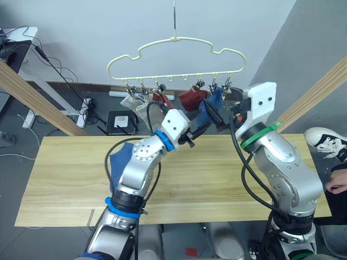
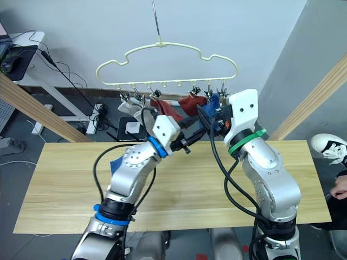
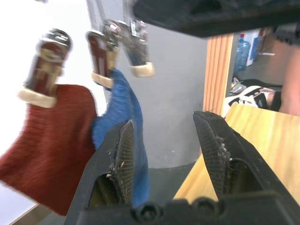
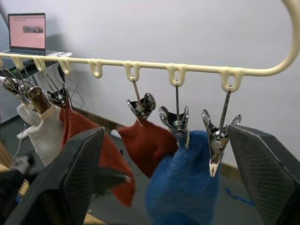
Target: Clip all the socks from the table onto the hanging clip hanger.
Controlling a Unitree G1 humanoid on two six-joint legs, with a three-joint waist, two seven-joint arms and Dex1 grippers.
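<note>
- Your left gripper [image 3: 164, 154] is raised under the clip hanger [image 1: 176, 54], jaws part open and holding nothing.
- Your right gripper [image 4: 164, 187] is up there too, spread wide and empty, looking straight along the row of clips.
- Five socks already hang: two grey, two red, and a blue sock [image 4: 183, 187] beside the bare end clip [image 4: 216, 143].
- The last blue sock [image 1: 120, 157] lies on the table [image 1: 217, 179], down beside your left arm, well below both grippers.
- Your left arm is nearer to it; its gripper is still up at the hanger.
- Its long axis is hidden behind the arm.
</note>
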